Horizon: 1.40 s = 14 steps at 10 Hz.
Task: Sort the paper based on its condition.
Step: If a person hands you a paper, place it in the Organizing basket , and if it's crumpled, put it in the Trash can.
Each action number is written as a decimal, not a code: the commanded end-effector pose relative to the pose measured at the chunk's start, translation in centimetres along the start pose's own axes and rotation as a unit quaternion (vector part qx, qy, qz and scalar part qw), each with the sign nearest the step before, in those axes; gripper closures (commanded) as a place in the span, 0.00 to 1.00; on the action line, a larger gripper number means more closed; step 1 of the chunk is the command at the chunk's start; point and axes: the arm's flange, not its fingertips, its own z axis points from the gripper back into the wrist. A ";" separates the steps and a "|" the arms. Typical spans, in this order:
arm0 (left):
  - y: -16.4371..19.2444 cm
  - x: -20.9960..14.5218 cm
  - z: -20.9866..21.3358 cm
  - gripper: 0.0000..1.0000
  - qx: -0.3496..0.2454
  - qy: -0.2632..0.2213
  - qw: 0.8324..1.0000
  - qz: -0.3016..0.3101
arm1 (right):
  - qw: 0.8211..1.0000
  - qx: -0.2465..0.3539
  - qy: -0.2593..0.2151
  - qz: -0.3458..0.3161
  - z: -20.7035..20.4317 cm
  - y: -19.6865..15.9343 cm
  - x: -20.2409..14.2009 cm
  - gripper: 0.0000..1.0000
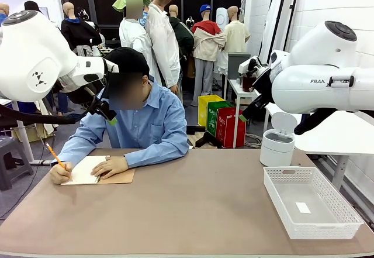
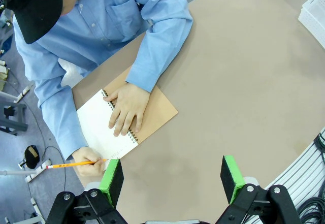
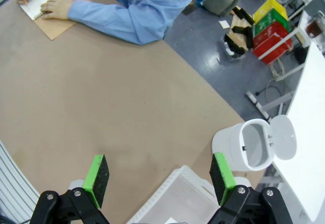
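Note:
The loose paper is in the white basket. At the far left of the table a person writes with a pencil [image 1: 55,155] on the white page of a spiral notebook [image 1: 102,171] with a tan cover, the other hand flat on the page. My left gripper [image 2: 172,176] hangs open high above the table, just near of the notebook [image 2: 155,115], with nothing between its green pads. My right gripper [image 3: 160,176] is open as well, high over the right side of the table, and holds nothing.
A white mesh basket [image 1: 276,196] stands at the table's right front with a tiny white scrap [image 1: 302,207] inside. Behind it is a small white bin [image 1: 276,147] with its lid flipped up. Bare brown tabletop [image 1: 193,205] spans the middle.

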 end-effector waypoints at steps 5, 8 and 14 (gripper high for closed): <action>0.0 0.0 0.1 0.00 -0.002 -0.002 1.000 -0.003 | 1.000 0.002 0.003 0.000 0.1 -0.1 0.1 0.00; 0.0 0.0 0.1 0.00 -0.002 -0.002 1.000 -0.003 | 1.000 0.002 0.003 0.000 0.1 -0.1 0.1 0.00; 0.0 0.0 0.1 0.00 -0.002 -0.002 1.000 -0.003 | 1.000 0.002 0.003 0.000 0.1 -0.1 0.1 0.00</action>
